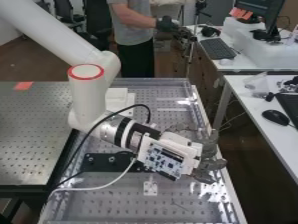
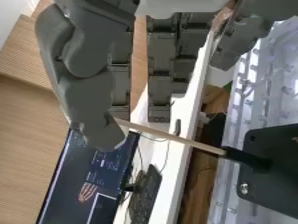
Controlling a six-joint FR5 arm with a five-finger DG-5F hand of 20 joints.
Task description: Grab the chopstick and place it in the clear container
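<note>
Hand (image 1: 211,154) out over right side of clear perforated tabletop (image 1: 120,202). Fingers (image 2: 159,75) bent, hand nearly closed; can't tell if any touch wood. Wrist view: chopstick (image 2: 174,139) slanting between thumb (image 2: 100,132) and black holder (image 2: 251,157), near end at thumb tip, far end meeting holder beside black plate (image 2: 276,192).

The black plate (image 2: 274,172) is smooth and matt, its screw (image 2: 244,188) shiny metal. Beside the plate, the chopstick (image 2: 179,140) looks like smooth, dull wood. Around it spreads glossy clear plastic (image 1: 120,200); well apart, the perforated table (image 1: 30,130) looks like satin metal.
</note>
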